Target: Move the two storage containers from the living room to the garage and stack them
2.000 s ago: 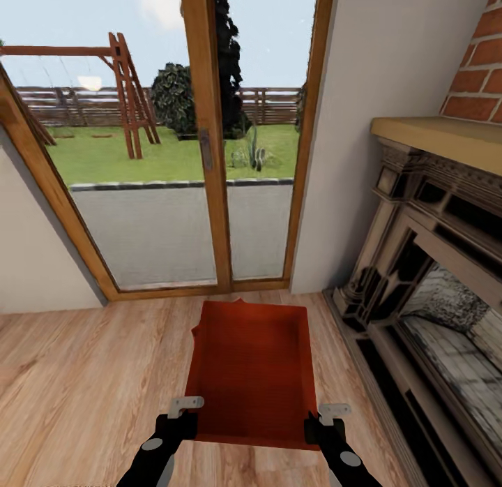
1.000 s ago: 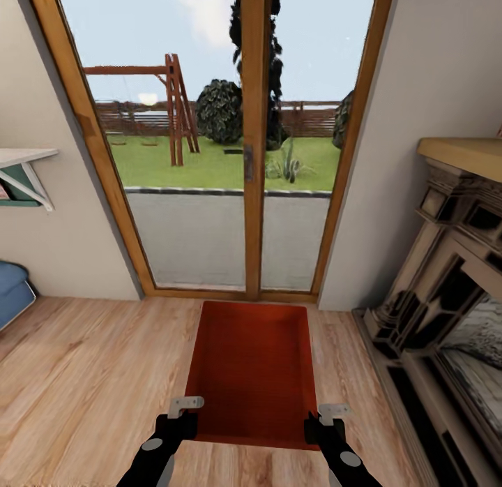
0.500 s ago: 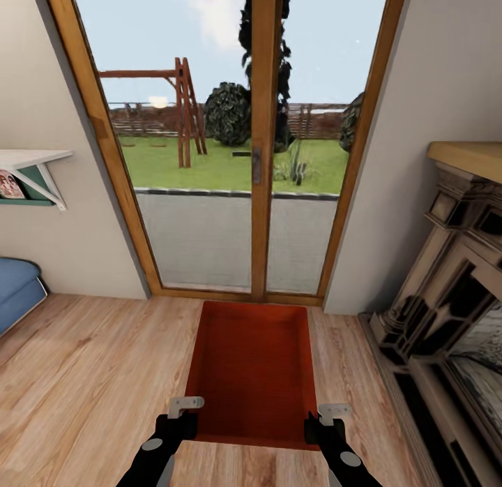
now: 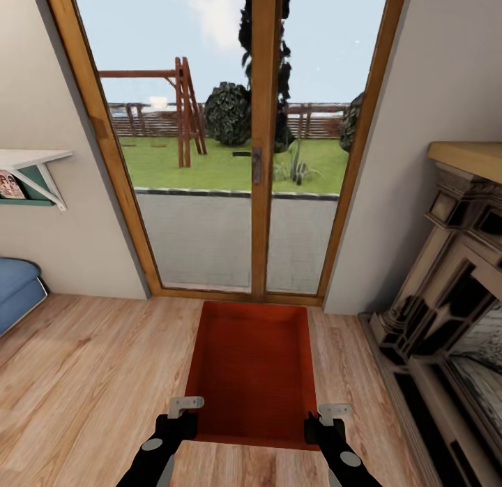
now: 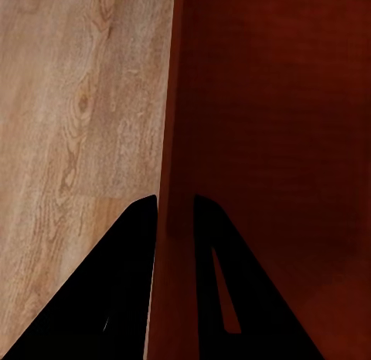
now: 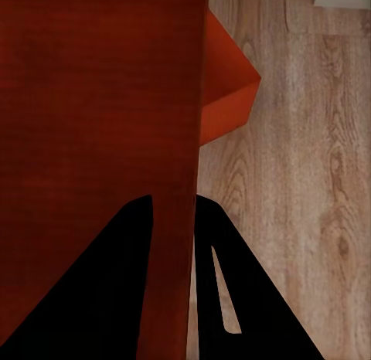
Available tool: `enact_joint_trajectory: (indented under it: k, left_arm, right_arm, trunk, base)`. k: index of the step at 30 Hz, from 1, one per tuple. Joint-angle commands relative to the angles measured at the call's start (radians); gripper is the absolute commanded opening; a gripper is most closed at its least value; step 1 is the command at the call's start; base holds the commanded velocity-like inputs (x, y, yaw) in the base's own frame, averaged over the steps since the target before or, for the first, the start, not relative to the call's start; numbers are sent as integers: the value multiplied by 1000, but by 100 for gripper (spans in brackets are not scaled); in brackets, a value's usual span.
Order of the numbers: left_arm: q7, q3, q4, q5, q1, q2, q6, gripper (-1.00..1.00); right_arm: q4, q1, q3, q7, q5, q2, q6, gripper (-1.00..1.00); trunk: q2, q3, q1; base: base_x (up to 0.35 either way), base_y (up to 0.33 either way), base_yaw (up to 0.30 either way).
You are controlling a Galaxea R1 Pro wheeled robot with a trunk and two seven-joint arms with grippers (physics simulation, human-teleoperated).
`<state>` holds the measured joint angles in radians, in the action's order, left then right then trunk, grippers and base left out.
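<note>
Held out in front over the light wood-plank floor (image 4: 90,375) near the wood-framed glass doors (image 4: 258,159), the rust-red open-top storage container (image 4: 252,368) is pinched only at its near corners, left gripper (image 4: 183,411) and right gripper (image 4: 328,416) each clamped over a thin side wall, so a jolt or uneven arm motion during the drive could, I judge, twist it loose.

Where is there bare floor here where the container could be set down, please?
Bare wood floor stretches wide between the held container and the blue seat. A narrower strip runs between the container and the fireplace. Ahead, the glass doors leave little room.
</note>
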<state>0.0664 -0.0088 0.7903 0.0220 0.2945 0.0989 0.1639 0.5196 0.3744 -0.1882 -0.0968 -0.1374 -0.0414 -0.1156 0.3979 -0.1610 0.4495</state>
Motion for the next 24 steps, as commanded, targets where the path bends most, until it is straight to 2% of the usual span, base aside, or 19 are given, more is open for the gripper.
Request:
enact_joint_trajectory:
  k: [1,24]
  left_arm:
    - [10,-2,0,1,0,-1,6,-100]
    - [10,-2,0,1,0,-1,6,-100]
  right_arm:
    - [2,2,-7,-6,-6,2,-85,-100]
    - [2,2,-5,-6,-10,2,-85,-100]
  trunk:
    - [2,-2,1]
    - [2,-1,1]
  base:
    - [0,0,0]
    - [0,0,13]
